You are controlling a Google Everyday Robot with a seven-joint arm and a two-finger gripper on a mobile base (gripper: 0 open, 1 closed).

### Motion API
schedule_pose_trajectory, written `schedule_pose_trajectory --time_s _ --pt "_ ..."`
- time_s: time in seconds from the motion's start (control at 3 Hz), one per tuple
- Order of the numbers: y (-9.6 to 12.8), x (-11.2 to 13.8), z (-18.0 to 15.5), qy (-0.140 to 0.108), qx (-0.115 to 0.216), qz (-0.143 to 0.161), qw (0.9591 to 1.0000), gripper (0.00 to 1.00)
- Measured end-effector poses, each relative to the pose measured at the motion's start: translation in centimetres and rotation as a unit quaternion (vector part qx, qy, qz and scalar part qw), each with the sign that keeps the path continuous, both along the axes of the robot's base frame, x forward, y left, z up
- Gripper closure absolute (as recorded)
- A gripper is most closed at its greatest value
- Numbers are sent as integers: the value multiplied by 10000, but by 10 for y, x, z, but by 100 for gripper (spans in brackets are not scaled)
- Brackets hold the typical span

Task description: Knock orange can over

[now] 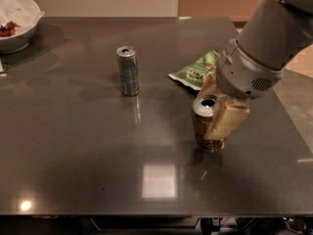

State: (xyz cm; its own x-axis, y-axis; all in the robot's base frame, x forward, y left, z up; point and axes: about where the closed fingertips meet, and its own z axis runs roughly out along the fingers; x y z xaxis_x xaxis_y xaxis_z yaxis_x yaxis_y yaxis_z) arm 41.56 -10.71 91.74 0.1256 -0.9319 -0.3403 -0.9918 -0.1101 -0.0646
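The orange can point(201, 125) is held just above the dark table point(73, 146), right of centre, orange-bronze with a silver open top, leaning slightly. My gripper point(212, 112) reaches down from the upper right and is shut on the can. One cream finger point(226, 121) lies across the can's right front side. The other finger is behind the can and mostly hidden. The slim silver-blue can point(128, 71) stands upright farther back and to the left, well apart from the gripper.
A green snack bag point(194, 71) lies just behind the gripper. A white bowl point(17, 21) with red food sits at the table's far left corner. The table's right edge point(288, 126) is close to the orange can.
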Motion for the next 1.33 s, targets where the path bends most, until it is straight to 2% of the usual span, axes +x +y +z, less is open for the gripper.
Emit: schedule_pose_trajectory --time_s 0.33,0.67,1.0,1.33 --pt "-2 23 -2 -46 -837 4 9965 100" --pt "-4 41 -10 -132 -1549 45 9878 100" --pt "-5 57 -18 -271 -2083 74 9777 100" --pt "-6 71 -23 -337 -2373 47 9708 83"
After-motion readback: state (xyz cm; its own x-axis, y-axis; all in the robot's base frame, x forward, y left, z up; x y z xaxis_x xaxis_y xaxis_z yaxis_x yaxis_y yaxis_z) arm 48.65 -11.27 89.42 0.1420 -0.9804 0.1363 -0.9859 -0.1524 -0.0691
